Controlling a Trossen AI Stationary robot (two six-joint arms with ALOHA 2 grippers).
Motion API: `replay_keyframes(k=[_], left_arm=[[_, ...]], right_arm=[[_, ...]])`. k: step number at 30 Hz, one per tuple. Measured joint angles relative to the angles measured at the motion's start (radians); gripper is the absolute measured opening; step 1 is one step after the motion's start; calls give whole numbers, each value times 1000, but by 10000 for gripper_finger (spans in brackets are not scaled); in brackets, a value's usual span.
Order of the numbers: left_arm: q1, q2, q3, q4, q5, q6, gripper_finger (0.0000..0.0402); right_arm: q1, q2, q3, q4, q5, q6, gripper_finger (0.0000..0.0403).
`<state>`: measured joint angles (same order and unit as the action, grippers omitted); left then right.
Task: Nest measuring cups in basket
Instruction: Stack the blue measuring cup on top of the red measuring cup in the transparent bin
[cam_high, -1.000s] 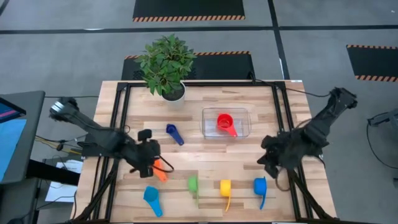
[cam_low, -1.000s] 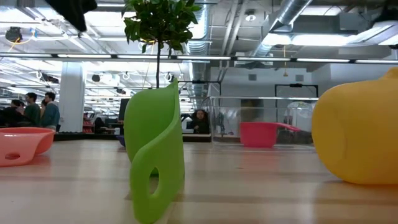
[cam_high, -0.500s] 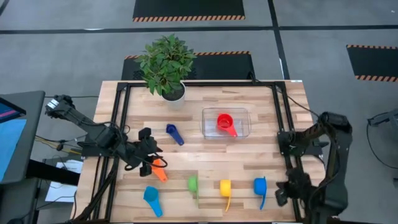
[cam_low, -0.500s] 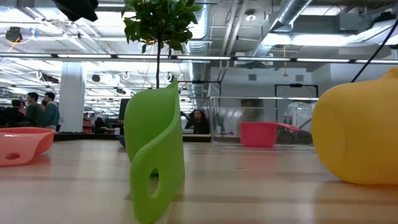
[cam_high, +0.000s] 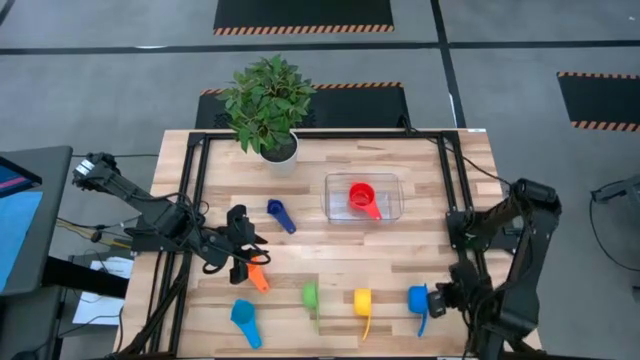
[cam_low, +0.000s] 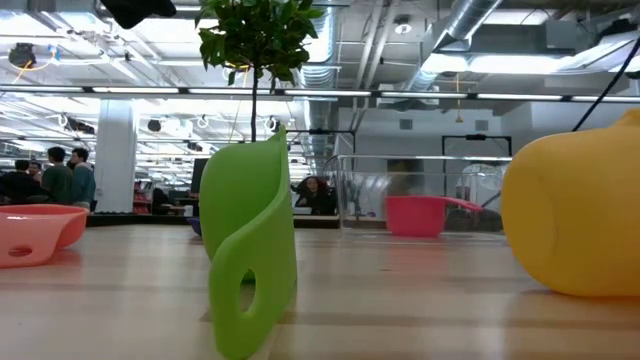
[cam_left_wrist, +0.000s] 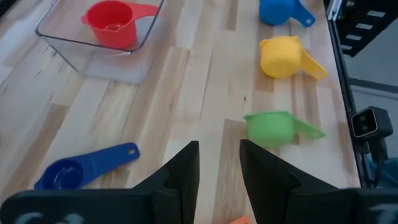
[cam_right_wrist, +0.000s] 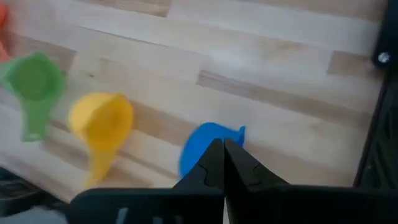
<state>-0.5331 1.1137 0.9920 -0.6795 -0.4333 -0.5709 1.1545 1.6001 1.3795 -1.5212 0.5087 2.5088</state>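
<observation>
Six light, stiff, slippery plastic measuring cups lie loose; take handles. Right gripper pressed together; left gripper parted, empty.

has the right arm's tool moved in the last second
Yes. In the high view the right tool has swung from above the blue cup toward the table's near edge and now sits shut beside that cup, at its right.

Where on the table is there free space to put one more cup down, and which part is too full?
Bare wood lies between the plant pot and the basket, and right of the basket up to the table's right edge. The near edge is crowded: light blue cup, green cup, yellow cup and blue cup stand in a row.
</observation>
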Motion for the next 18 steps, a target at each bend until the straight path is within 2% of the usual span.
replay_keyframes(k=[3,5,10,13,16,18], left_arm=[[0,0,0,1,-17,-1,103],[0,0,0,1,-38,-3,103],[0,0,0,30,-80,-47,103],[0,0,0,73,-90,-88,103],[0,0,0,123,-100,-113,103],[0,0,0,158,-111,-119,103]], right_arm=[[-39,-60,42,-52,-23,-47,17],[-55,-100,42,-51,-39,-147,20],[-44,-225,-25,-52,-19,-298,16],[7,-320,-126,-50,12,-256,13],[113,-428,-242,-49,65,-143,17],[184,-512,-330,28,90,-109,23]])
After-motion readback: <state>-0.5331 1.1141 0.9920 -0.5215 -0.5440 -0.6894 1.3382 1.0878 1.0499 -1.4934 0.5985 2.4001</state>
